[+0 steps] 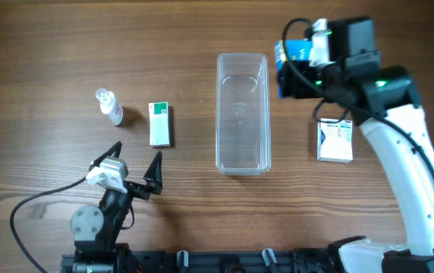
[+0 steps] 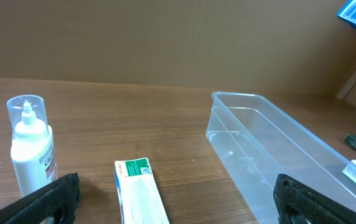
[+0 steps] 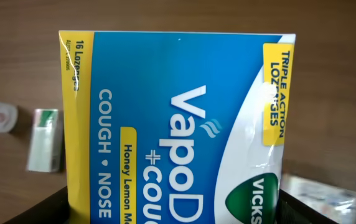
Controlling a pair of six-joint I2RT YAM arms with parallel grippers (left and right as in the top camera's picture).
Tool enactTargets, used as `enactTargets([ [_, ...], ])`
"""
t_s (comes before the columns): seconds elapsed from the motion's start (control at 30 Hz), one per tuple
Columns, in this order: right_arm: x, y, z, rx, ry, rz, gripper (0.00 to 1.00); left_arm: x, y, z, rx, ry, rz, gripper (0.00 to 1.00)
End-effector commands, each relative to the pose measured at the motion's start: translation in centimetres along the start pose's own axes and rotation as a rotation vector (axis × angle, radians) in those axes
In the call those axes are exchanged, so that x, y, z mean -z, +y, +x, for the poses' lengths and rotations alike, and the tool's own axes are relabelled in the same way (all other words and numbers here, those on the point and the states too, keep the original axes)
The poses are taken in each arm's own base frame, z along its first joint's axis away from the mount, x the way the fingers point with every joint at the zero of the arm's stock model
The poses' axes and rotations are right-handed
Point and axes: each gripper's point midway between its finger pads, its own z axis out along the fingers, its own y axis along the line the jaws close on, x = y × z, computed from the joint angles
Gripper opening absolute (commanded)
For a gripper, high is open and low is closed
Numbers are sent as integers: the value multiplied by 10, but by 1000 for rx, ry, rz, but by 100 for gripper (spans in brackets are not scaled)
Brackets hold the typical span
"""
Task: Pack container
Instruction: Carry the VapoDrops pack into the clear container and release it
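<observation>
The clear plastic container (image 1: 242, 114) lies lengthwise at the table's middle and looks empty; it also shows in the left wrist view (image 2: 277, 155). My right gripper (image 1: 297, 64) is shut on a blue and yellow lozenge packet (image 3: 172, 124), held in the air just right of the container's far end. The packet (image 1: 294, 54) fills the right wrist view. My left gripper (image 1: 135, 163) is open and empty near the front left, in front of a white and green box (image 1: 160, 123), which also shows in the left wrist view (image 2: 139, 193).
A small white bottle with a clear cap stands left of the white and green box; it also shows in the left wrist view (image 2: 32, 146). A white and blue box (image 1: 334, 140) lies right of the container, under my right arm.
</observation>
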Motion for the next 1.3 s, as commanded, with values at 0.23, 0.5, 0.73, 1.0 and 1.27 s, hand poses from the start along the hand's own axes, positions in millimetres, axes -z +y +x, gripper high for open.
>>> enactTargets([
  [0.23, -126, 49, 31, -93, 115, 125, 80, 0, 3, 1, -23, -2, -10, 100],
  [0.5, -196, 41, 58, -60, 201, 167, 81, 0, 3, 1, -23, -2, -10, 100],
  [0.73, -205, 41, 62, -35, 216, 164, 86, 0, 3, 1, -23, -2, -10, 100],
  [1.0, -161, 52, 19, 25, 135, 140, 94, 0, 3, 1, -23, -2, -10, 100],
  [1.27, 29, -15, -35, 53, -62, 125, 100, 0, 3, 1, -23, -2, -10, 100],
])
